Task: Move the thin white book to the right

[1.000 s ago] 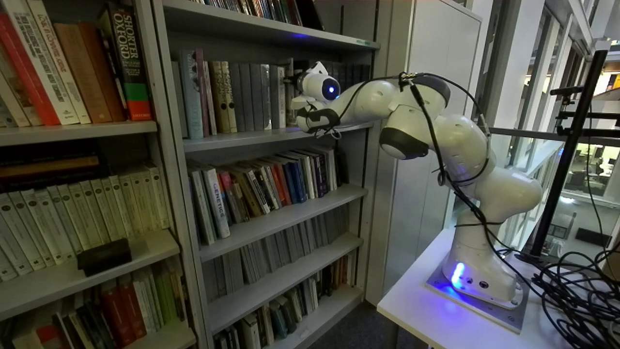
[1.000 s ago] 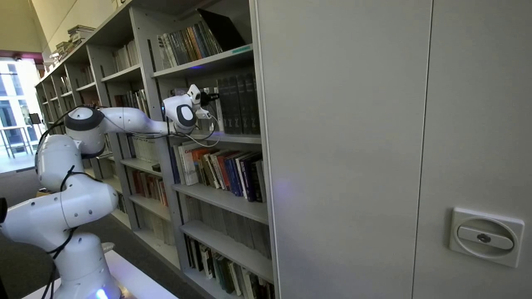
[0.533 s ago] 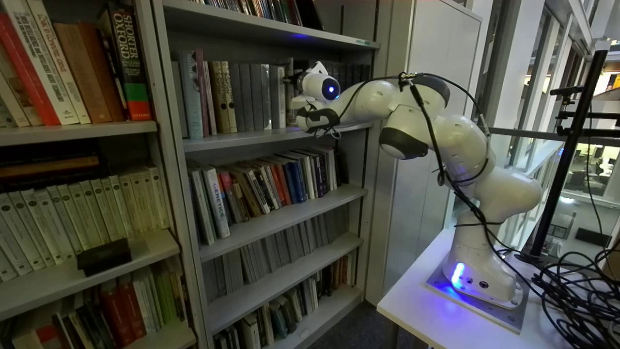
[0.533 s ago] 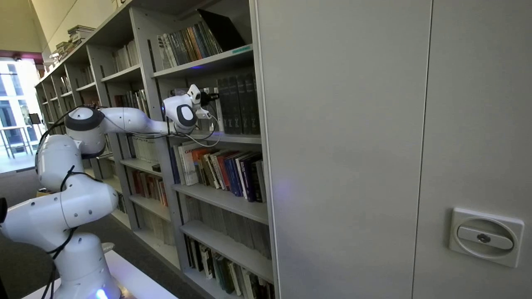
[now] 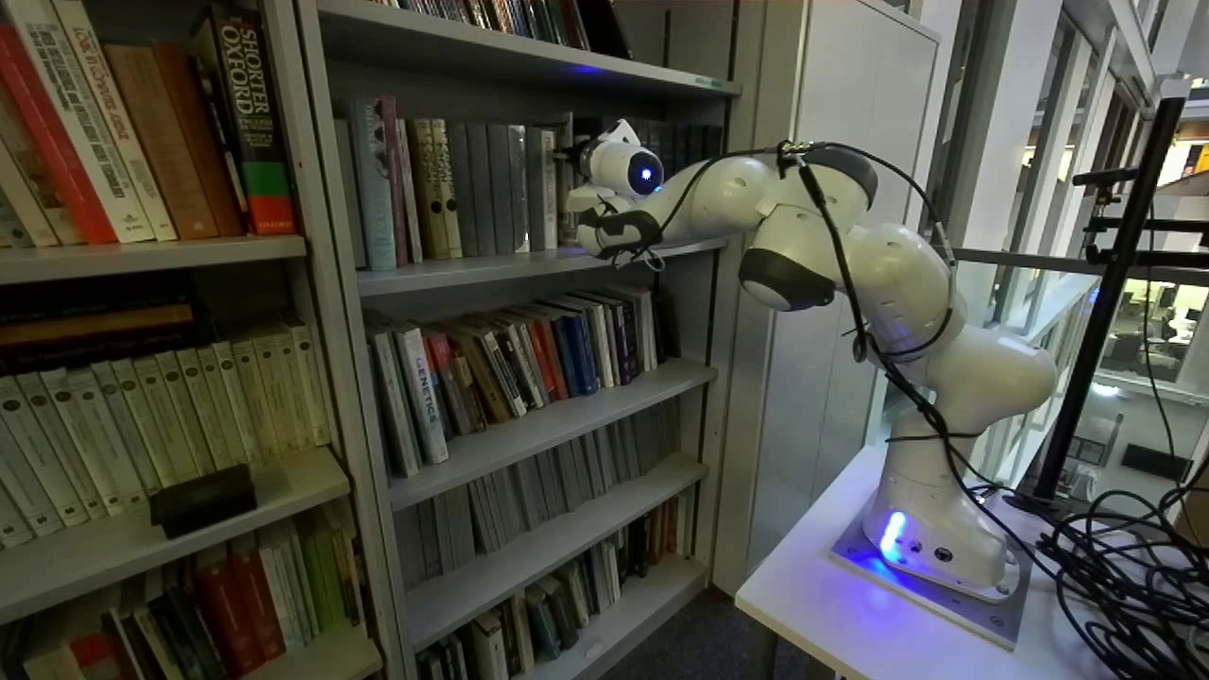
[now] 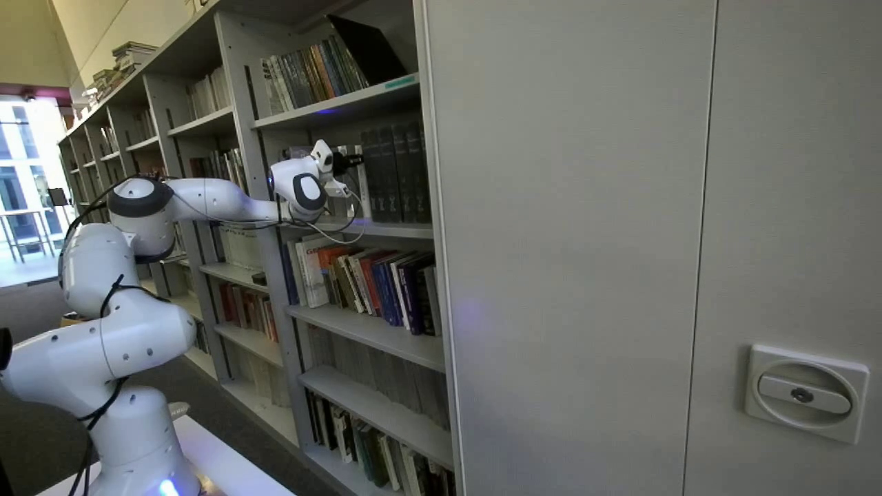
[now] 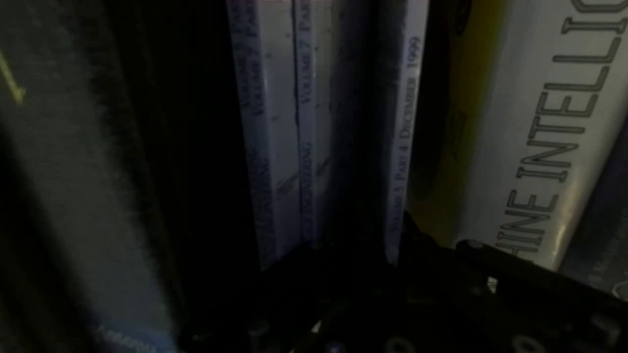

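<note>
Reaching arm (image 5: 907,274): unmoved in both exterior views over the last second; from this, the rightward shift is judged paused or too slow to show, and cannot be called finished.
Base (image 5: 945,529): standing on the table (image 5: 803,590), lit blue at its foot.
Forearm (image 5: 723,194): roughly level, pointing into the shelf (image 5: 453,274).
Wrist (image 5: 614,170): just in front of the shelf, turned inward.
Gripper (image 6: 357,161): fingers pressed together; whether they nip a thin cover is too dark to tell.
Book (image 7: 405,132): thin, white, dated December 1999, probably the one meant; standing on end, slanting slightly in the wrist view, its lower end there running into the gripper's dark outline, contact unconfirmed.
Journals (image 7: 306,98): pale spines marked Volume 7, left of the book in the wrist view, across a dark gap.
Large book (image 7: 539,122): on the book's right in that view, near it, lettered in big capitals.
Black books (image 6: 396,172): right of the gripper in both exterior views; a rightward move, as judged, should go their way.
</note>
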`<state>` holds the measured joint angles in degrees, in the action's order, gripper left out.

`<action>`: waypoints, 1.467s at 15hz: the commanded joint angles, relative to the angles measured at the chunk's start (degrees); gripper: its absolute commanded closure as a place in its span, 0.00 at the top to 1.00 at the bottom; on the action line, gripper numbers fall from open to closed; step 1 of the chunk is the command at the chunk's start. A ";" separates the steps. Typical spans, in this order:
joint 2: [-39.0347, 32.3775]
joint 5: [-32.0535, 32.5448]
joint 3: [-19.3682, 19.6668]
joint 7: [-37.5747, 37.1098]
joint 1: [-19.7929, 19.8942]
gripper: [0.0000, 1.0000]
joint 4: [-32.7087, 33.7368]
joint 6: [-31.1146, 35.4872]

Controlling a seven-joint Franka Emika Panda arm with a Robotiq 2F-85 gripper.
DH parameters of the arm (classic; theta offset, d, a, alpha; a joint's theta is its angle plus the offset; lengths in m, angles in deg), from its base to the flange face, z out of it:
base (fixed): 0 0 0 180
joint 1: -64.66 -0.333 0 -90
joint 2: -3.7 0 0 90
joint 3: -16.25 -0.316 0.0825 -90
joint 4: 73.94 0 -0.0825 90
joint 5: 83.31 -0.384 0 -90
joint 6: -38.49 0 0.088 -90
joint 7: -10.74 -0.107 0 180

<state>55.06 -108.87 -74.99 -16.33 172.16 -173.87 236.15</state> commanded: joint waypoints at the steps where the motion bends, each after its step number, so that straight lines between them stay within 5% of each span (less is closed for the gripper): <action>1: 0.63 -1.20 0.57 -0.18 1.81 0.02 2.32 -0.72; 2: 0.49 -0.97 0.50 -0.01 1.73 0.32 2.29 -0.75; 3: 0.56 -1.10 0.53 -0.11 1.75 0.32 2.29 -0.73; 12: 0.26 -1.17 0.68 -0.05 1.41 0.95 2.34 -0.68; 22: -0.10 -1.00 0.85 0.24 0.90 1.00 1.61 -0.21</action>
<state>55.07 -108.97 -74.91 -16.33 172.51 -172.84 236.12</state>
